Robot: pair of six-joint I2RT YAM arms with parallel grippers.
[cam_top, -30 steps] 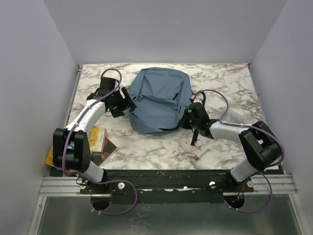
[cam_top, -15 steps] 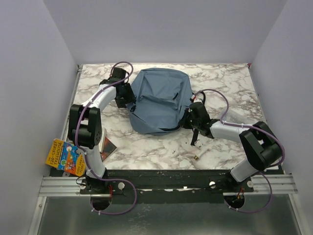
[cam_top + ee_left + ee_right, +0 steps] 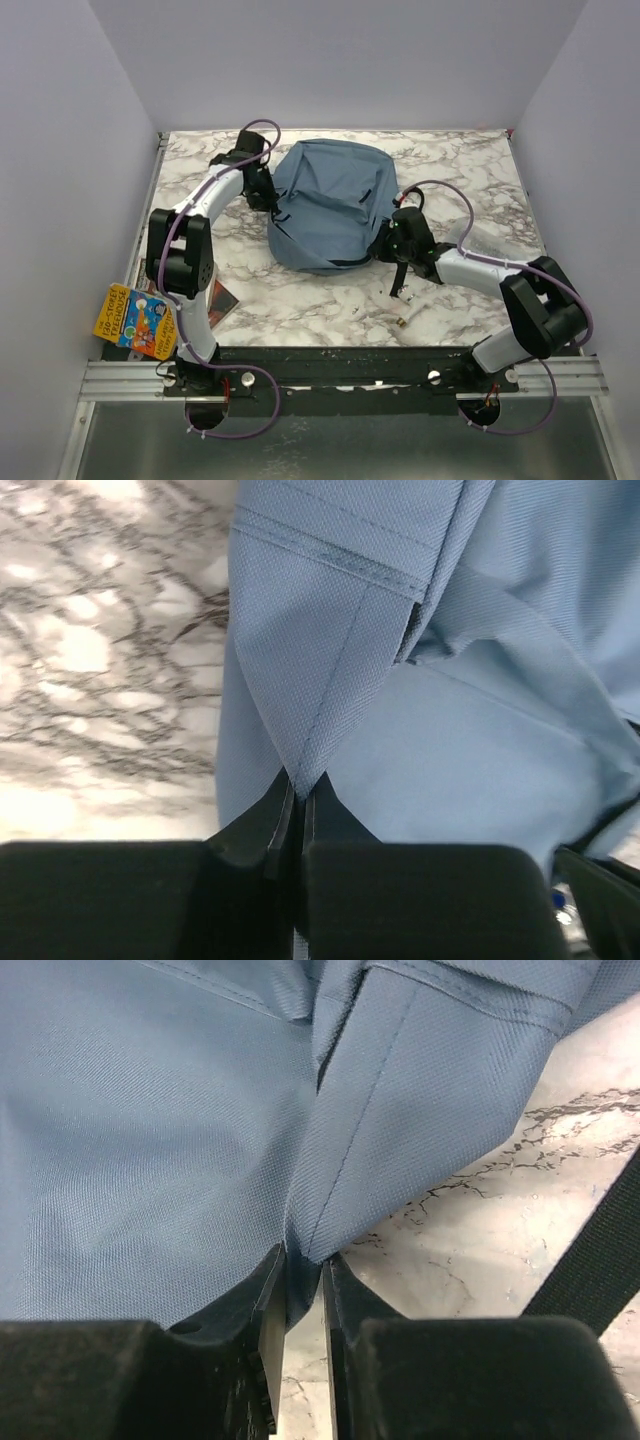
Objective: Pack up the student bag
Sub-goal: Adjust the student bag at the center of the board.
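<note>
The student bag (image 3: 330, 205), soft dusty-blue fabric, lies in the middle of the marble table (image 3: 470, 180). My left gripper (image 3: 268, 190) is at its left edge. In the left wrist view the left gripper (image 3: 298, 785) is shut on a stitched fold of the bag (image 3: 330, 670). My right gripper (image 3: 386, 240) is at the bag's lower right edge. Seen from the right wrist, the right gripper (image 3: 303, 1260) has its jaws narrowly apart, pinching a fold of the bag (image 3: 400, 1110) at their tips.
A colourful book (image 3: 135, 320) hangs over the table's front left corner, with a dark booklet (image 3: 221, 298) beside the left arm. A white pen (image 3: 425, 297) and a small metal piece (image 3: 402, 321) lie near the front right. A black webbing strap (image 3: 600, 1250) trails right of the right gripper.
My left arm swung in from the left to the bag's left edge and its jaws shut on the fabric. The bag's left side shifted slightly. My right gripper stayed at the bag's lower right edge.
</note>
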